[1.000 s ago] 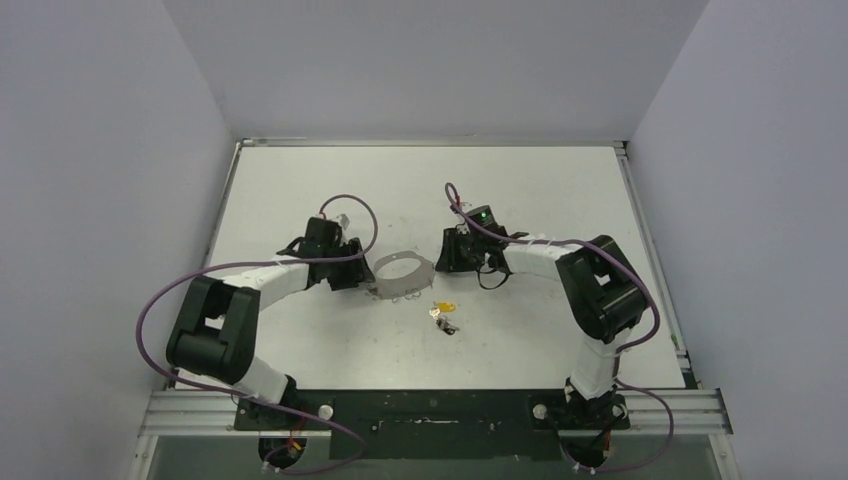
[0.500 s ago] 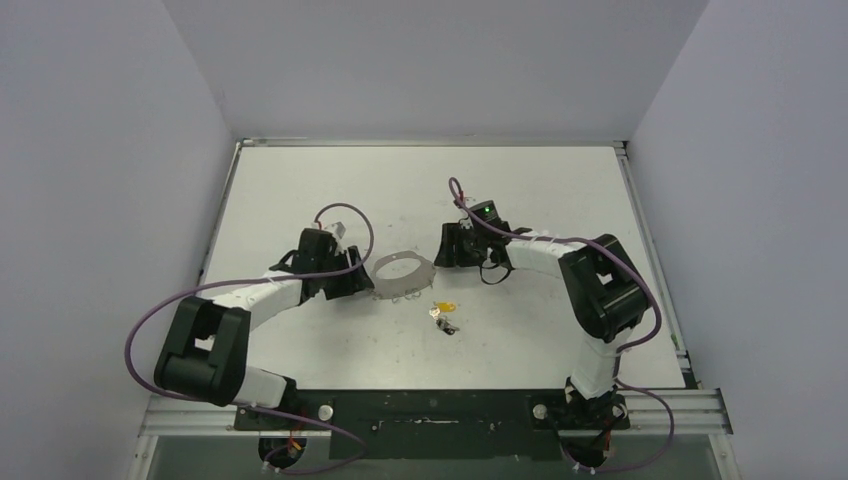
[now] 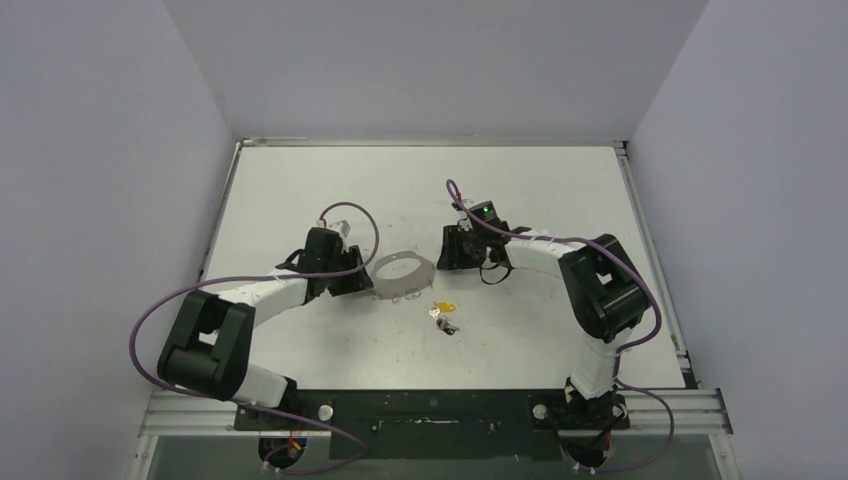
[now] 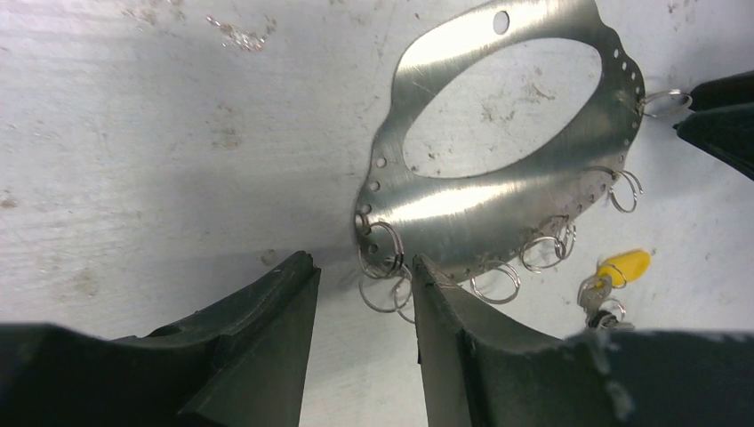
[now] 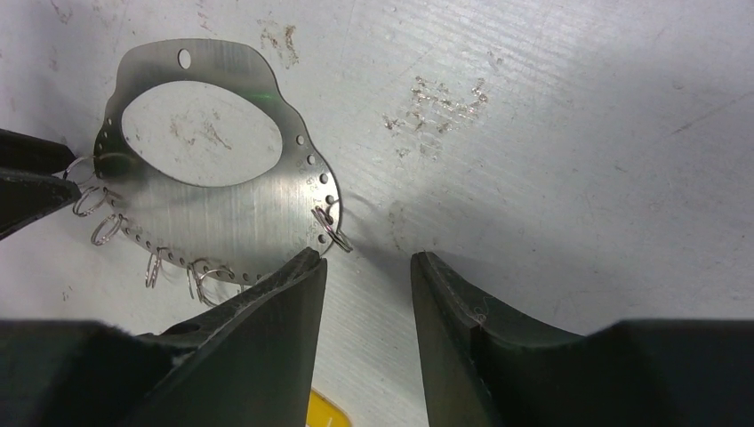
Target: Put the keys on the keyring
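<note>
Fingers of the left gripper stand parted, with small rings of the keyring lying at their mouth; we cannot tell whether a tip touches one. The right gripper is likewise spread, one finger beside the keyring's opposite edge. The keys lie on the table just beside the keyring.

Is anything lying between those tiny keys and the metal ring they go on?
Nothing visible does. Only a strip of bare table lies between the keys and the keyring.
</note>
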`<action>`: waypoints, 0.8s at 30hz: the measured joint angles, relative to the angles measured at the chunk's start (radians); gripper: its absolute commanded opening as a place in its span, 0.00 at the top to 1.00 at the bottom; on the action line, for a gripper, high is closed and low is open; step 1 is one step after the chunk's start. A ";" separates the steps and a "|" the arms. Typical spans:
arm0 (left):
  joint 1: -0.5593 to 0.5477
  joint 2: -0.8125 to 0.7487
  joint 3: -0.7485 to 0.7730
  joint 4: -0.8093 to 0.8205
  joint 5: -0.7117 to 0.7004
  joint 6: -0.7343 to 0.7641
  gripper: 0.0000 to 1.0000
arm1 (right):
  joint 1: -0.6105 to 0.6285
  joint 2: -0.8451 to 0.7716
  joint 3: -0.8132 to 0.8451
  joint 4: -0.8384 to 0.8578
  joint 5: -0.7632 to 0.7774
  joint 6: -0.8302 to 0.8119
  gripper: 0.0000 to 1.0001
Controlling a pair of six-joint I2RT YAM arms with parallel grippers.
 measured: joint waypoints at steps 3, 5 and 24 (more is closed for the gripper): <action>0.000 0.013 0.016 -0.004 -0.028 0.024 0.65 | 0.000 -0.001 0.005 -0.014 0.004 -0.009 0.61; 0.000 0.025 0.032 -0.007 -0.032 0.047 0.68 | 0.000 -0.004 0.005 -0.025 0.008 -0.013 0.61; -0.017 0.071 0.072 -0.022 -0.014 0.141 0.83 | 0.000 -0.064 0.005 -0.089 0.021 -0.048 0.59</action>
